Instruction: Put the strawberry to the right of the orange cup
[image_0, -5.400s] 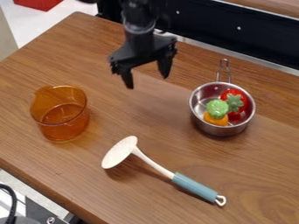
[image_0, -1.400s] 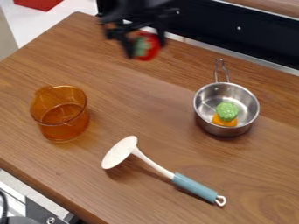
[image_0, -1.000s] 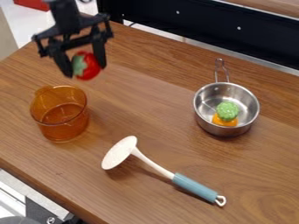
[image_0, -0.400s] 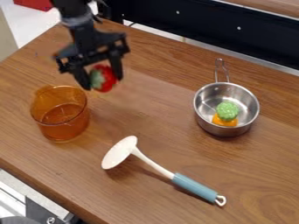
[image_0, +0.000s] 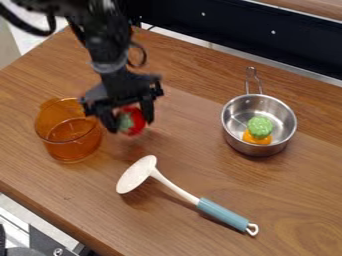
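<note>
Wood-grain bench (image_0: 200, 90) is carrying everything, dark panel (image_0: 234, 27) running along its far edge. Gripper (image_0: 130, 125) is hanging just beside the orange cup (image_0: 70, 142), on the saucepan side. Fingers are standing part open, pinching the strawberry (image_0: 137, 120) between them, green top facing the cup. Can't tell if berry is touching bench. Cup is sitting near the front-left edge. Saucepan (image_0: 248, 149) is standing toward the right edge, holding an orange-and-green toy vegetable (image_0: 260, 128). White serving spoon (image_0: 177, 187) is lying between, nearer the front.
</note>
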